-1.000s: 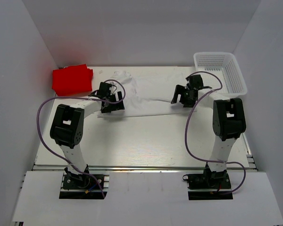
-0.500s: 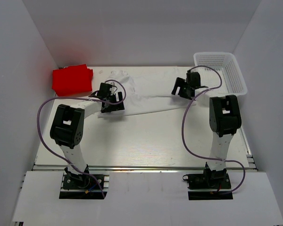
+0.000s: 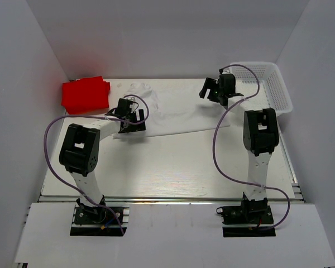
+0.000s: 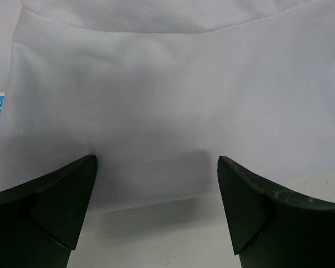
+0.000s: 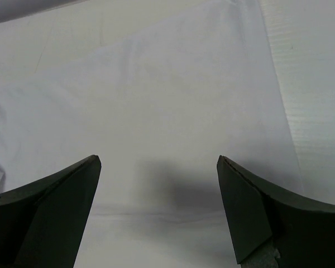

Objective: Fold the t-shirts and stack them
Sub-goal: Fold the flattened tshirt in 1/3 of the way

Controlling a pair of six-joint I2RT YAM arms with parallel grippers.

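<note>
Two shirts lie on my table point(image 3: 167, 167). The red t-shirt point(image 3: 85, 94) sits folded in the far left corner, and the white t-shirt point(image 3: 178, 111) lies spread across the far middle. My left gripper point(image 4: 156, 159) hangs with its jaws wide and nothing between them over the white t-shirt's near left hem, with bare tabletop just nearward of that edge. My right gripper point(image 5: 159, 162), equally wide and carrying nothing, hovers above the shirt's far right part, where cloth ends beside bare tabletop. The basket point(image 3: 279, 89) stands just right of it. Broad bare surface runs from the shirt's near edge to the arm bases.
</note>
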